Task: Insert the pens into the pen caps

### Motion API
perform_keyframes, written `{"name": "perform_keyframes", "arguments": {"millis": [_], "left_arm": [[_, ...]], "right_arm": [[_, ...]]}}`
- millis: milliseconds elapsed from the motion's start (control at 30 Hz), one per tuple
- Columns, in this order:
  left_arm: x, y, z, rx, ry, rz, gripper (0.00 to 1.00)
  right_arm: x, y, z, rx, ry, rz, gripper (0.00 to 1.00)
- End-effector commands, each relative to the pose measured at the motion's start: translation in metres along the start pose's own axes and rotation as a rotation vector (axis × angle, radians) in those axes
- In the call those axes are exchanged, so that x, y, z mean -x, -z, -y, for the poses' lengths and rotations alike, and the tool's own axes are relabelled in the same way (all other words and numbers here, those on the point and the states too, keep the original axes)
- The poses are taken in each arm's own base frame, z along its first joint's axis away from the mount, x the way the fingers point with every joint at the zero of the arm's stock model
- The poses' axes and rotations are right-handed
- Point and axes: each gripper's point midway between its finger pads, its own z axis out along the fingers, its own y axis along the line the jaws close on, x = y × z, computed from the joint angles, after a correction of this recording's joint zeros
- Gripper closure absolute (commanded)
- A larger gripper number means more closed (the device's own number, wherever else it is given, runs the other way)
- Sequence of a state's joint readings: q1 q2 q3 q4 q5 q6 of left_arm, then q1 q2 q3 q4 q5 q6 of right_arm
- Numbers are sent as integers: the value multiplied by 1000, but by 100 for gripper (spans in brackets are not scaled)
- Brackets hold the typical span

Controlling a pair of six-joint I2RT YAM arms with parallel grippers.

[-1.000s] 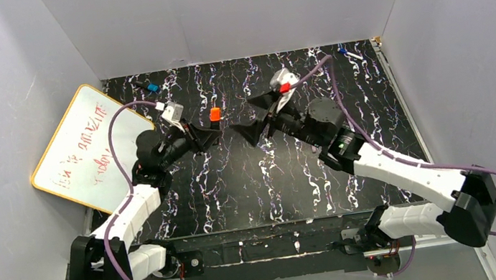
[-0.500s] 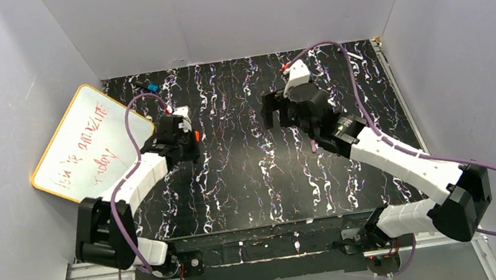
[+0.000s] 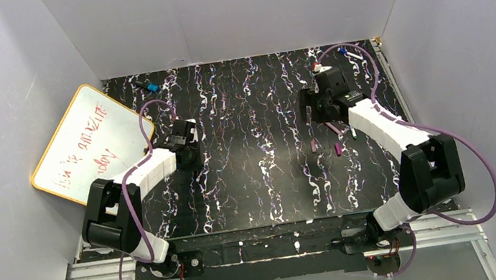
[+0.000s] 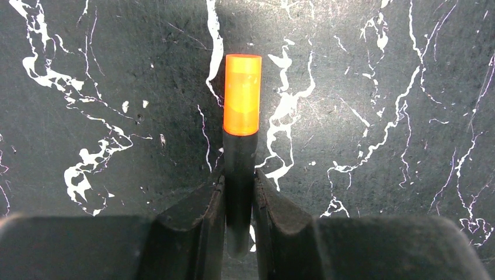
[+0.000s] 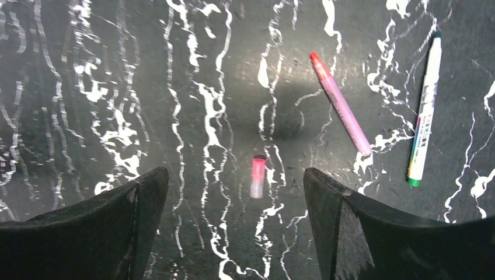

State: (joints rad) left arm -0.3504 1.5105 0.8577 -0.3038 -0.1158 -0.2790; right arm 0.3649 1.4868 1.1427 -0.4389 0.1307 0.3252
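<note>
now, left fingers pinching pen, right fingers — apart

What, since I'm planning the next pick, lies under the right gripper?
Beneath the open right gripper, a small pink cap lies on the marbled table, between the fingers. A pink pen and a white pen lie off to one side. The table behind each finger is hidden.

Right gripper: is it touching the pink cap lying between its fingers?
Apart. In the right wrist view the right gripper is wide open, and the table shows on both sides of the pink cap, between it and the fingers.
</note>
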Motion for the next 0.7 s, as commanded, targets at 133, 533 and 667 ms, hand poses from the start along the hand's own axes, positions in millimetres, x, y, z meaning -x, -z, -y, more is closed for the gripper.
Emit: {"name": "perform_keyframes", "arguments": {"millis": [133,533,667], "left_arm": [[15,9,5,-14,8,35,71],[26,10,22,-105,-16,51,54],[30,14,23,-113,-21,66,54]], "right_arm": [[-8,-34,41,-20,-39,-29,21],[13,-65,73,-111,26,31,46],[13,-73,79,-128,39,18,49]]}}
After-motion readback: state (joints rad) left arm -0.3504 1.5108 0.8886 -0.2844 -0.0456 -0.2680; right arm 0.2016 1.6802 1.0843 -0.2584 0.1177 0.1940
